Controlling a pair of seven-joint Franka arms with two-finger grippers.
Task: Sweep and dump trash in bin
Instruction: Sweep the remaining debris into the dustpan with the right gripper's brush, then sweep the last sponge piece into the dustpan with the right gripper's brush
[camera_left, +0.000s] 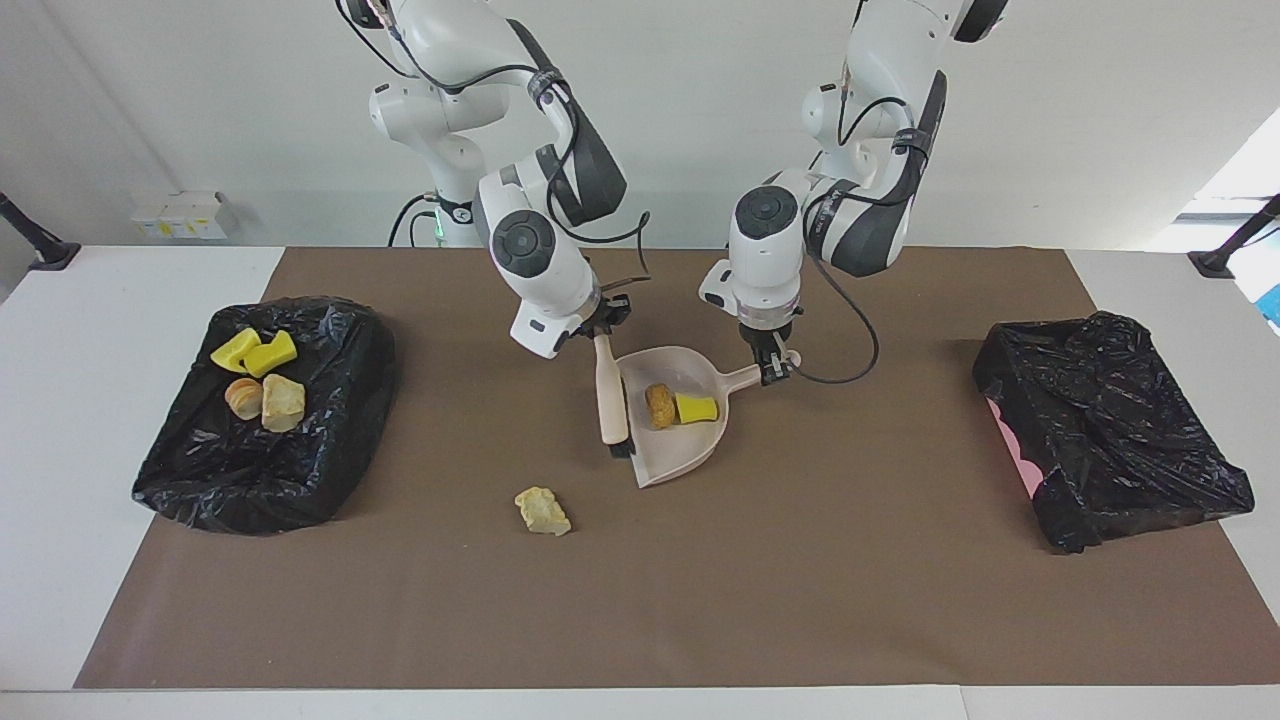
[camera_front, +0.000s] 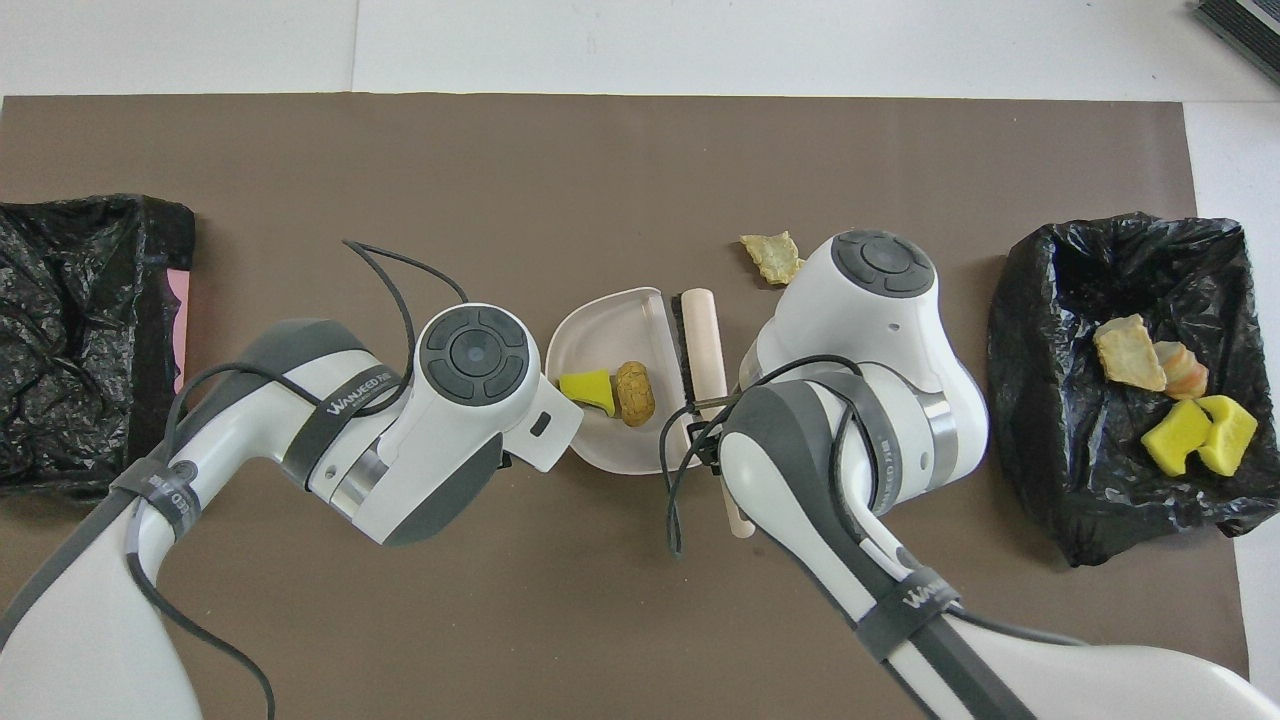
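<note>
Inspecting, we find the left gripper clamped on the dustpan handle and the right gripper clamped on the brush. We note the orange-brown lump and yellow chunk in the pan, beside the brush.

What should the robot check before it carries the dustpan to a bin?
1. Left gripper grips the dustpan handle: ok.
2. Right gripper holds the brush, which stands at the pan's open edge: ok.
3. Orange-brown lump and yellow sponge piece lie inside the pan, touching each other: ok.
4. Mat swept clean: not ok; one beige lump lies outside the pan, farther from the robots.
5. Bin at the right arm's end is open, with four pieces in it: ok.
6. Pan level enough to carry without spilling: cannot tell.
</note>
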